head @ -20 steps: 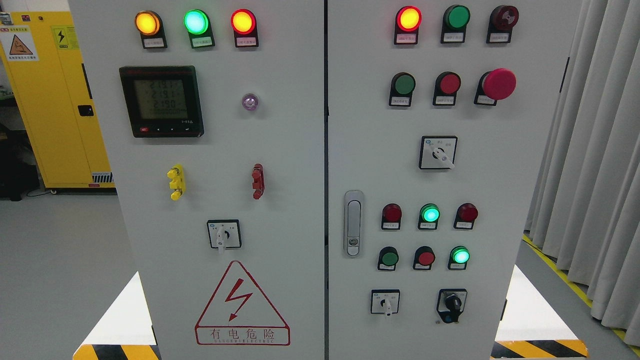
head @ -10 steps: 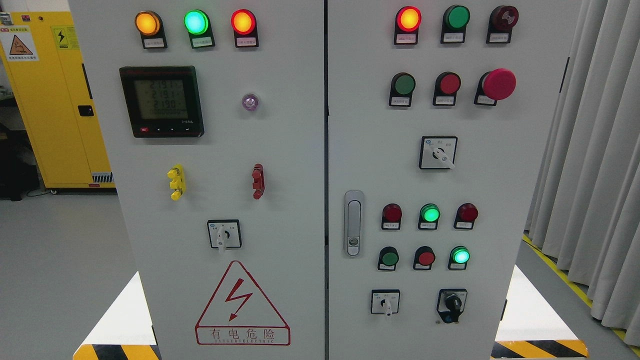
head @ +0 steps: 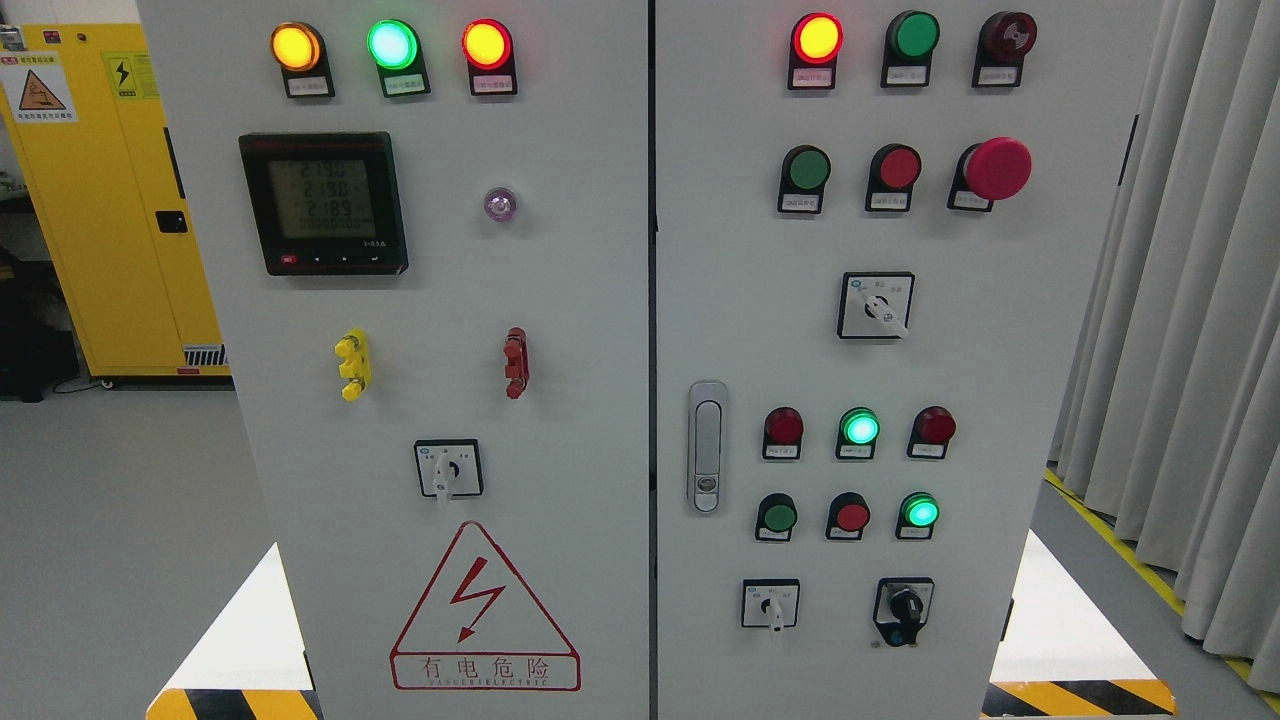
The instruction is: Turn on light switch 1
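Two grey cabinet doors [head: 560, 300] face you, yellow cabinet [head: 110, 200] left, curtain [head: 1190, 300] right; no robot hand shows, state unknowable.

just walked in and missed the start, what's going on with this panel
Nothing is being handled right now: neither robot hand is in view. The camera faces a grey electrical cabinet with two doors. Several indicator lamps are lit, among them a green lamp at the top left. The digital meter shows readings. The rotary selector switches, such as the one at the lower right door, are untouched.
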`<state>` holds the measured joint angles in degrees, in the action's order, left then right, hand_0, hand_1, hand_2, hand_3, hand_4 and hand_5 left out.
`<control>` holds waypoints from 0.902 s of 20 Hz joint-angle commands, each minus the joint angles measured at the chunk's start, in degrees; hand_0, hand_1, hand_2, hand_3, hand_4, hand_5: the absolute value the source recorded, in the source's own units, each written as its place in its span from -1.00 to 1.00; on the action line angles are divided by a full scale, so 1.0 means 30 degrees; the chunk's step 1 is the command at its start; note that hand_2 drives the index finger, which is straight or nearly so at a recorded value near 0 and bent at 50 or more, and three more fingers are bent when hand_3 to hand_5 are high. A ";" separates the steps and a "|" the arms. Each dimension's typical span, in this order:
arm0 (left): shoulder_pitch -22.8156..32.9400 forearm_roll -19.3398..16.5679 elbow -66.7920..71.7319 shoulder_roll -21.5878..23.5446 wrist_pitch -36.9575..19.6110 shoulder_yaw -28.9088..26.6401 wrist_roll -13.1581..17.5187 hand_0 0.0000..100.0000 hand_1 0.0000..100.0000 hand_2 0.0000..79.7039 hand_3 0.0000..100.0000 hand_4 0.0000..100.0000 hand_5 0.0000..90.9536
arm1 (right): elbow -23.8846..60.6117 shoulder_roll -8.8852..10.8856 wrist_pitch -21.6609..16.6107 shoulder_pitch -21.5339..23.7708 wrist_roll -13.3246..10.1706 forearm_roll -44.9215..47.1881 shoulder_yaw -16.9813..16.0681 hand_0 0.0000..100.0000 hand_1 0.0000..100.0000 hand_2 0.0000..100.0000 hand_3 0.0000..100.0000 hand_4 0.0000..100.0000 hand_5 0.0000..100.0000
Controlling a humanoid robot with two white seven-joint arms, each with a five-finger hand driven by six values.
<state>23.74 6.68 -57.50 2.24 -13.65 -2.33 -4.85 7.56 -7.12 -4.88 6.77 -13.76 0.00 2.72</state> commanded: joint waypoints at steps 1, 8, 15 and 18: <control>0.0728 -0.0408 -1.4222 0.0572 0.0067 -0.1245 -0.0260 -0.42 -0.21 -0.30 0.07 0.24 -0.18 | 0.0000 0.0000 0.0015 0.0000 0.0016 0.0557 0.0000 -1.00 0.00 -0.92 -1.00 -1.00 -1.00; 0.0641 -0.0967 -1.8328 0.0514 0.0156 -0.1393 -0.0260 -0.57 0.21 0.24 0.49 0.67 0.62 | 0.0000 0.0000 0.0015 0.0000 0.0016 0.0557 0.0000 -1.00 0.00 -0.92 -1.00 -1.00 -1.00; -0.0382 -0.1816 -2.0090 -0.0070 0.0243 -0.1480 -0.0260 -0.71 0.25 0.33 0.56 0.65 0.67 | 0.0000 0.0000 0.0015 0.0000 -0.0013 0.0557 0.0000 -1.00 0.00 -0.92 -1.00 -1.00 -1.00; -0.1670 -0.1904 -2.0090 -0.0715 0.1410 -0.1480 -0.0260 -0.74 0.27 0.42 0.60 0.65 0.72 | 0.0000 0.0000 0.0015 0.0000 0.0016 0.0557 0.0000 -1.00 0.00 -0.92 -1.00 -1.00 -1.00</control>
<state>22.92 1.08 -103.07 2.42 -11.89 -5.80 -5.67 7.56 -7.12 -4.88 6.77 -13.93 0.00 2.72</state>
